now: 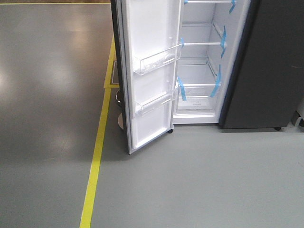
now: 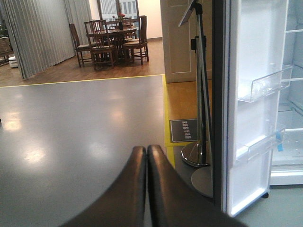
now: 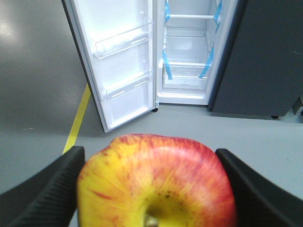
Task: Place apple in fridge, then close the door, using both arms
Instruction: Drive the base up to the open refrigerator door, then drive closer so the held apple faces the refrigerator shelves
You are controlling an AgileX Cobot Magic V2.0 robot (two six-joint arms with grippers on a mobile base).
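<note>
The red and yellow apple [image 3: 156, 182] fills the bottom of the right wrist view, stem end toward the camera. My right gripper [image 3: 150, 163] is shut on it, a black finger pressed to each side. Ahead stands the fridge [image 3: 187, 52], white inside with glass shelves and blue tape strips, some way off across the floor. Its door [image 3: 118, 61] hangs wide open to the left, white inner face with clear bins. The front view shows the fridge [image 1: 202, 61] and the door [image 1: 152, 71], neither arm in it. My left gripper [image 2: 146, 150] is shut and empty, low over the floor left of the door [image 2: 255, 104].
A yellow floor line [image 1: 97, 156] runs along the left of the door. A chrome stand with a round base [image 2: 199, 156] and a floor sign sit just behind the door. A dark grey cabinet [image 1: 270, 66] flanks the fridge on the right. Table and chairs [image 2: 111, 40] stand far back.
</note>
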